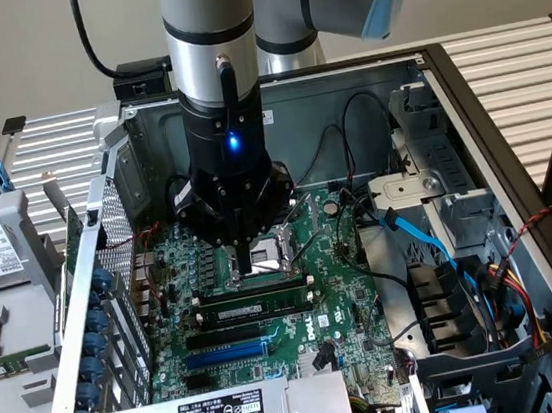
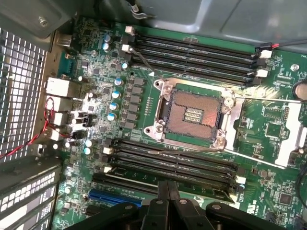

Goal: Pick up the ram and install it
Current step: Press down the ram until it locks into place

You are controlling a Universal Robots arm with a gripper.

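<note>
From across the room, the arm stands straight down into the open case, gripper (image 1: 253, 253) low over the board (image 1: 337, 290). The ram (image 1: 254, 311) lies seated in a slot just below it, apparently pressed home. At the wrist, the fingers (image 2: 168, 199) are pinched together, holding nothing, above that same slot bank.
</note>
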